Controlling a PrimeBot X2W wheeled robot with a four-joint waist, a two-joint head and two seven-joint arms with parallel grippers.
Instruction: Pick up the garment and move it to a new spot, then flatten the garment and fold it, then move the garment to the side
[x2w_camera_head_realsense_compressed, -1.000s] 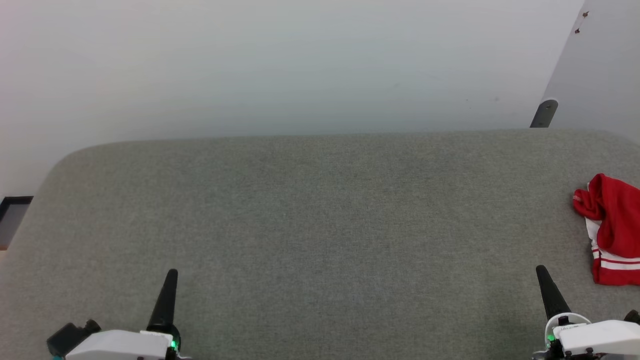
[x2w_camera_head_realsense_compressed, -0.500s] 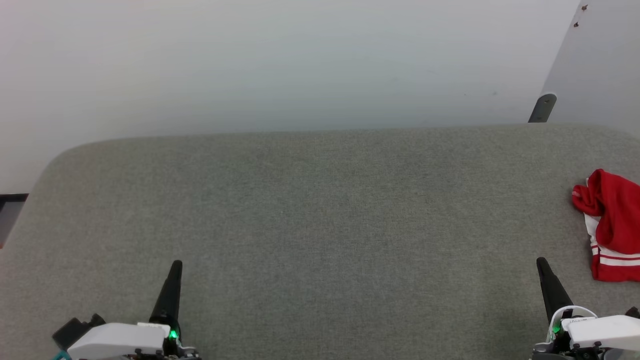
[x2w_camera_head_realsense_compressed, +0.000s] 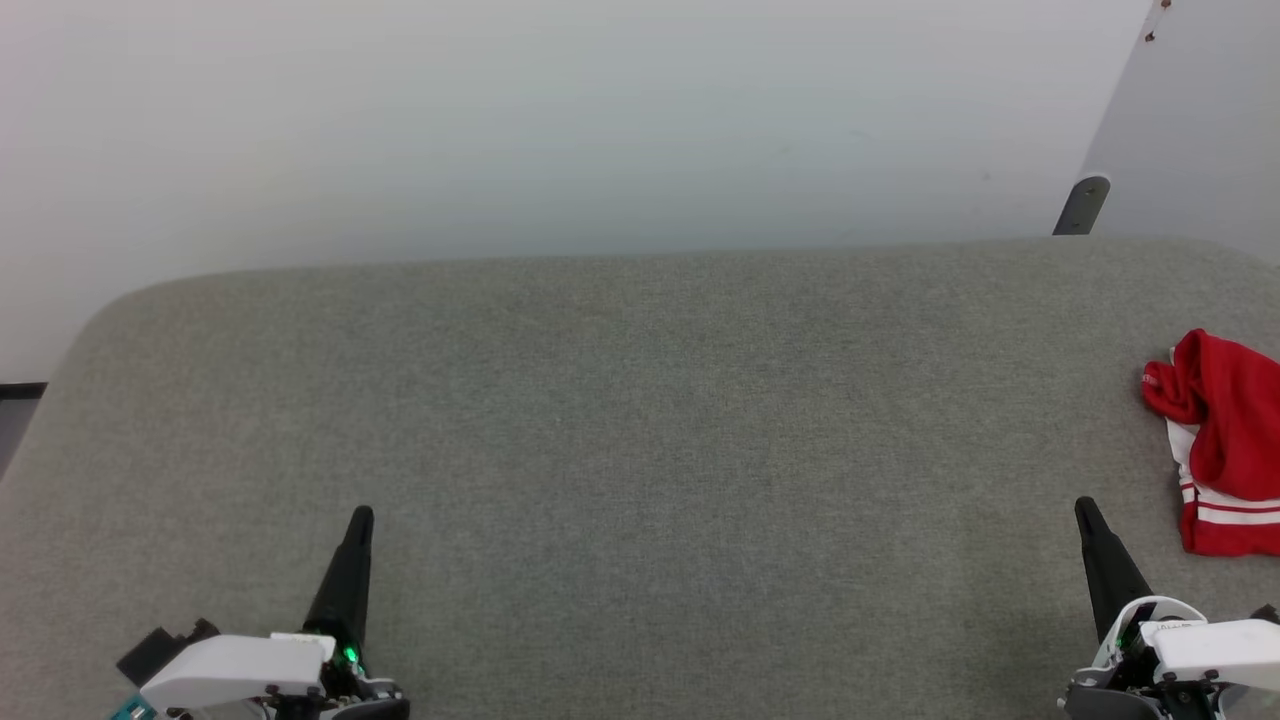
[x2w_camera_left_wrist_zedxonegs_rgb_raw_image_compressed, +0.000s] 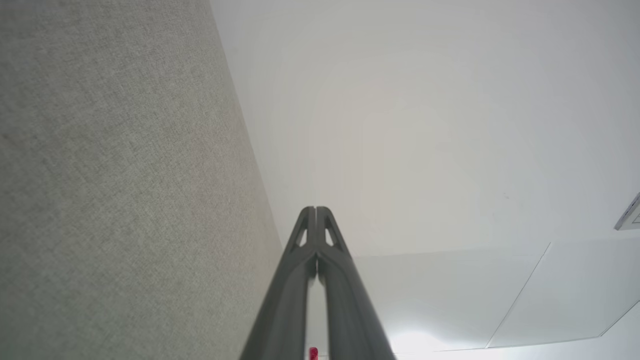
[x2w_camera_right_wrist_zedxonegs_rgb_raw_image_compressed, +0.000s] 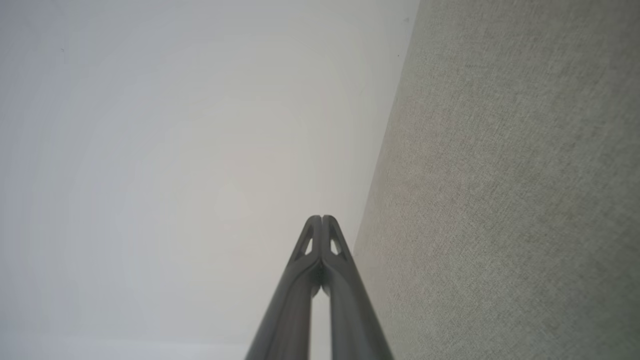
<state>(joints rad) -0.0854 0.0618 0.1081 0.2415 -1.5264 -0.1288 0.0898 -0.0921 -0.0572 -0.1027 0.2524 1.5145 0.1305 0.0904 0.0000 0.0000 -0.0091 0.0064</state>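
Observation:
The garment lies crumpled at the right edge of the grey felt table, red with white patches and red-white striped trim; part of it is cut off by the frame edge and no lettering shows. My right gripper is shut near the table's front right, a short way down and left of the garment and apart from it. Its fingertips meet with nothing between them in the right wrist view. My left gripper is shut at the front left, far from the garment, tips together in the left wrist view.
A pale wall rises behind the table's rounded far edge. A grey bracket stands at the back right beside a lighter panel. A dark strip of floor shows past the table's left edge.
The head camera has shifted, so the table edge and garment sit higher in the picture. Both grippers have crept forward a little over the table, still shut. The garment lies as before.

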